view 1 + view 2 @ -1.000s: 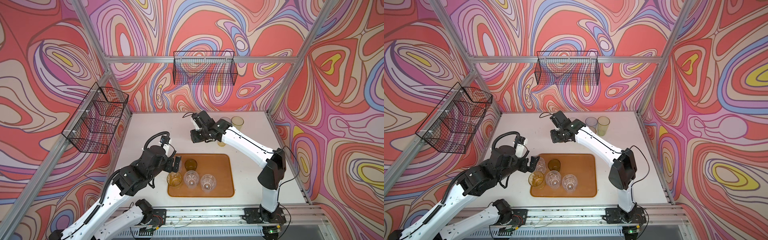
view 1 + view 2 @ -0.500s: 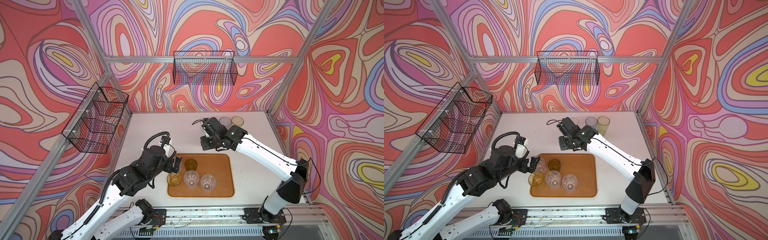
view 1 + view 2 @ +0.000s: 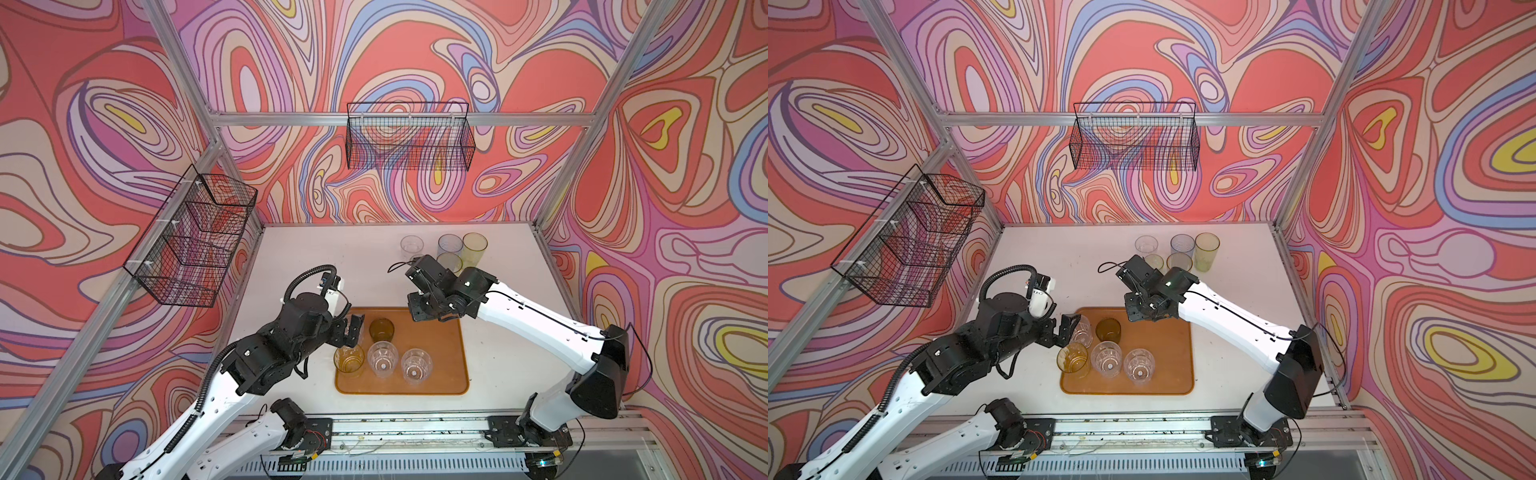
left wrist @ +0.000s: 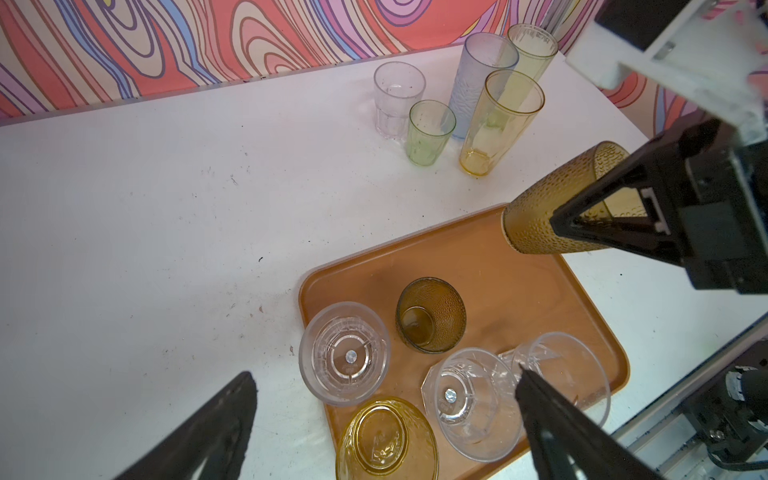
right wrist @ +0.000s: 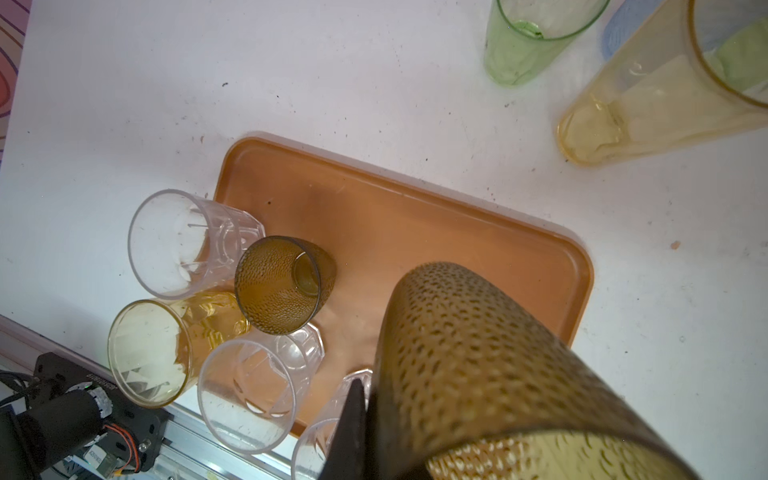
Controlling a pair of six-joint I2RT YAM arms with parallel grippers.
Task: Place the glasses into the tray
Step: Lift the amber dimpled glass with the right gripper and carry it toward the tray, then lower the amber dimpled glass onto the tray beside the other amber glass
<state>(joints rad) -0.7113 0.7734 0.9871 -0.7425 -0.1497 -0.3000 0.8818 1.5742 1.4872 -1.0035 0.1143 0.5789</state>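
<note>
Gripping one brown glass (image 5: 457, 353): right claw (image 4: 582, 220) | left claw (image 4: 384, 380) released | tray (image 3: 440, 332): five glasses (image 3: 382, 361) | table (image 3: 332, 257): five

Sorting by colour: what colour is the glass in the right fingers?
The held glass is olive-brown, dimpled all over; clearest in the right wrist view.

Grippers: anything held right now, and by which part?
The right gripper pinches a dark olive-brown dimpled tumbler by its wall at the rim. With jaws open, the left gripper holds nothing.
</note>
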